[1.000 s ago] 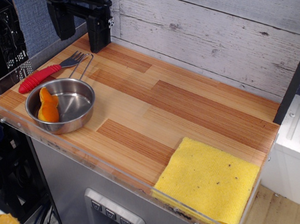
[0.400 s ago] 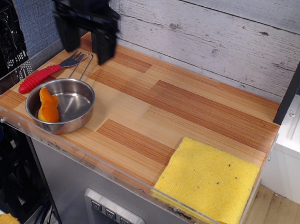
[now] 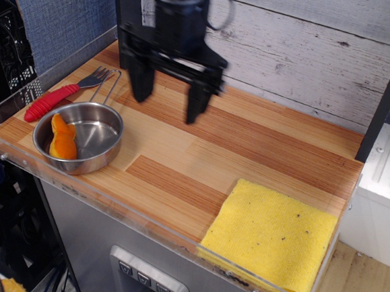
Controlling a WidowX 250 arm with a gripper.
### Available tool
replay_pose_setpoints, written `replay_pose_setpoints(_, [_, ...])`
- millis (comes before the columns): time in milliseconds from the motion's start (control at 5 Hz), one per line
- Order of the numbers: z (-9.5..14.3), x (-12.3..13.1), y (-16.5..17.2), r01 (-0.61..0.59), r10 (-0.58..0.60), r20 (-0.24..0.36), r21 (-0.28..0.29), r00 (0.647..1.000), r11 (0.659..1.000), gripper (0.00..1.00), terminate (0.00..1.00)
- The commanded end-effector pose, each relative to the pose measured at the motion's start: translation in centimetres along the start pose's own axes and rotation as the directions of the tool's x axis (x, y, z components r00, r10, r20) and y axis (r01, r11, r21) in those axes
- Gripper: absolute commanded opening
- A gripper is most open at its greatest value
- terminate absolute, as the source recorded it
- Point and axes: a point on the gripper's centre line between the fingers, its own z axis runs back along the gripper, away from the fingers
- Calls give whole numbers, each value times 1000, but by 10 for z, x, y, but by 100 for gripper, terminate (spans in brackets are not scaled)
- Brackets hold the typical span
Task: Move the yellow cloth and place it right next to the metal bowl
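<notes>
The yellow cloth lies flat at the front right corner of the wooden table. The metal bowl sits at the front left, its thin wire handle pointing back, with an orange object inside it. My gripper hangs above the middle back of the table, to the right of and behind the bowl and far from the cloth. Its two black fingers are spread wide apart and hold nothing.
A fork with a red handle lies behind the bowl at the left edge. A clear acrylic rim runs along the table's front. A white plank wall stands behind, and a dark post at the right.
My gripper has moved from the back left corner rightward and forward over the middle of the table. The cloth, bowl and fork have not moved.
</notes>
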Motion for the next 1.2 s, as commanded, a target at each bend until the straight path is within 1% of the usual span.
replay_pose_setpoints(0, [8,-17,-66,75,-51,156,-157,986,985,100,0])
replay_pose_setpoints(200, [-6,-17,-98,163,-124,185,-217,975,962,100,0])
replay_pose_setpoints(400, [-31,-11,-127,193,-161,157,-223,975,955,100,0])
replay_pose_setpoints(600, [-49,-11,-140,182,-161,134,-164,978,970,100,0])
replay_pose_setpoints(800, [-73,-13,-139,152,-143,91,-110,986,982,100,0])
replay_pose_setpoints(1000, [-84,-12,-132,152,-148,79,-38,986,988,100,0])
